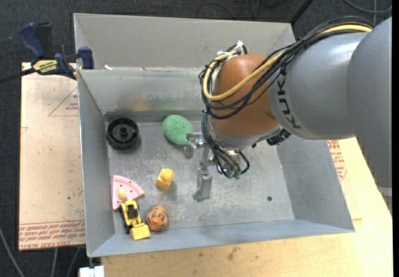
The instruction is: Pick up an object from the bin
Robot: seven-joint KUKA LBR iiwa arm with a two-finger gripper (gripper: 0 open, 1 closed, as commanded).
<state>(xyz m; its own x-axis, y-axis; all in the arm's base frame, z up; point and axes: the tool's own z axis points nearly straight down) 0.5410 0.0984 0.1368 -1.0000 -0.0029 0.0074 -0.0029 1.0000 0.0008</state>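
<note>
My gripper [195, 173] hangs under the orange wrist cover in the middle of the bin, open, with nothing between its fingers. One finger [202, 186] points down at the bare floor; the other [190, 145] sits just beside the right edge of a green egg-shaped lump [176, 129]. Whether that finger touches the lump I cannot tell. A small yellow block [164, 179] lies on the floor a short way left of the lower finger.
A black round ring lies at the back left [121, 133]. In the front left corner lie a pink wedge-shaped piece [124, 189], a yellow toy digger [133, 217] and a small brown round figure [157, 217]. The arm covers the bin's right back part.
</note>
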